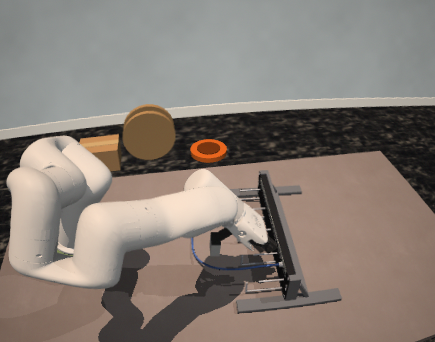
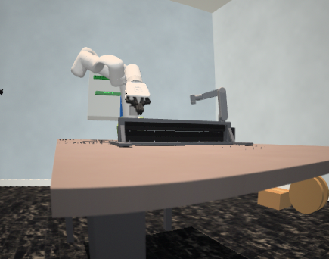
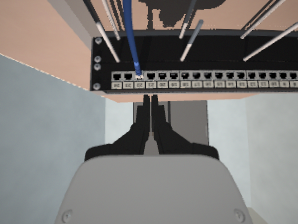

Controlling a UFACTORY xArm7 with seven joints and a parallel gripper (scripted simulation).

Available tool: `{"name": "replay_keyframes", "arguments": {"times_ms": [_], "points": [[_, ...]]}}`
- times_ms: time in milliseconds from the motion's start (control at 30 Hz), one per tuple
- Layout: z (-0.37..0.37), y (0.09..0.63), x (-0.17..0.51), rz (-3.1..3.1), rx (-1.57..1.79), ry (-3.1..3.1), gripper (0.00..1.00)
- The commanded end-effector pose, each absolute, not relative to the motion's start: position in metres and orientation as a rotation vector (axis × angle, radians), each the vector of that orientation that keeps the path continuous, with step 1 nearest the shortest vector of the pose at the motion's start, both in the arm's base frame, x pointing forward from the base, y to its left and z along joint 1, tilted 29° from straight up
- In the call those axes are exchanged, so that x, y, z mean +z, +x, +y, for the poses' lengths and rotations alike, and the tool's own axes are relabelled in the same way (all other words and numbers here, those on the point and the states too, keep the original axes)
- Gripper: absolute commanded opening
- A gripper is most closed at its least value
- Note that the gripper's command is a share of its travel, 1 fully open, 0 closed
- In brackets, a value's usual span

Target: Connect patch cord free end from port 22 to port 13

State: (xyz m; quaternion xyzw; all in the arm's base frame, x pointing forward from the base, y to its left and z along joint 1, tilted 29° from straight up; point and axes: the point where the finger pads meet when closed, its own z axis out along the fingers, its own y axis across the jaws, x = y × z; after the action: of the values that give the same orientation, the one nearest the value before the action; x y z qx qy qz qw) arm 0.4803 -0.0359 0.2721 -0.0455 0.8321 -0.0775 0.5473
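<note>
Cord first: the blue patch cord (image 3: 131, 37) has one end seated in a port near the left edge of the patch panel (image 3: 200, 77) in our wrist view, which we take to be port 22, since the number plates read reversed from above. From there it loops back across the worktop (image 1: 379, 210) in a low arc (image 1: 224, 266) beneath the arm; we cannot make out its free end, which seems hidden under the forearm. We hold the gripper (image 3: 151, 102) fully closed with nothing between its fingers, poised just over the top edge of the rack (image 1: 289, 295) beside the plugged port, probably to locate the cord by its fixed end before tracing it. Grey stub cables (image 3: 191, 41) crowd neighbouring ports, so any descent needs care, and the loose rack would slide if nudged.
</note>
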Motion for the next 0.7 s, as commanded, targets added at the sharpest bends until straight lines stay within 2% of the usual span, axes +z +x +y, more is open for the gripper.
{"name": "replay_keyframes", "arguments": {"times_ms": [0,400,667], "points": [[-0.035,0.468,0.278,1.97,-0.184,-0.109,0.0],[-0.028,0.387,0.312,1.97,-0.184,-0.109,0.0],[-0.026,0.363,0.323,1.97,-0.184,-0.109,0.0]]}}
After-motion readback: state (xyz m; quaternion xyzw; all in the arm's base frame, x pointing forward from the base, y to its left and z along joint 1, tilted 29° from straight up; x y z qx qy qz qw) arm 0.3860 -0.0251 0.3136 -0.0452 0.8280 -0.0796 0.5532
